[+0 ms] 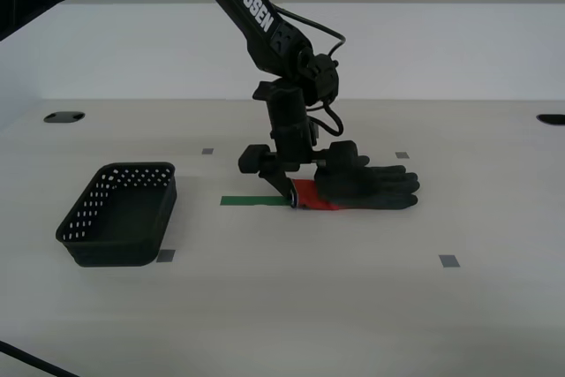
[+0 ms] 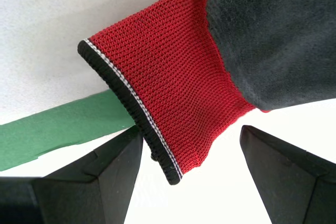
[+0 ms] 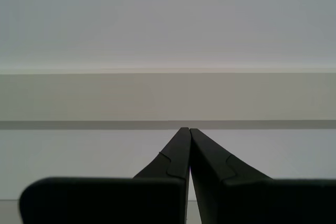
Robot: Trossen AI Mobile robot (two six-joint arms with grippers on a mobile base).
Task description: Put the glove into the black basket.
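The glove (image 1: 366, 188) lies flat on the white table right of centre in the exterior view, dark grey with a red knit wrist (image 2: 173, 93) and black-and-white cuff edge (image 2: 134, 108). My second gripper (image 1: 300, 184) is open, pointing down with its jaws on either side of the red wrist; its fingers (image 2: 105, 177) stand apart around the cuff. The black basket (image 1: 121, 214) stands empty at the exterior view's left. My first gripper (image 3: 188, 145) is shut and empty, facing a wall; it does not show in the exterior view.
A green tape strip (image 1: 252, 201) lies on the table beside the glove's cuff, between glove and basket. Small grey tape squares (image 1: 449, 261) mark the tabletop. Dark holes (image 1: 64, 116) sit at the table's far corners.
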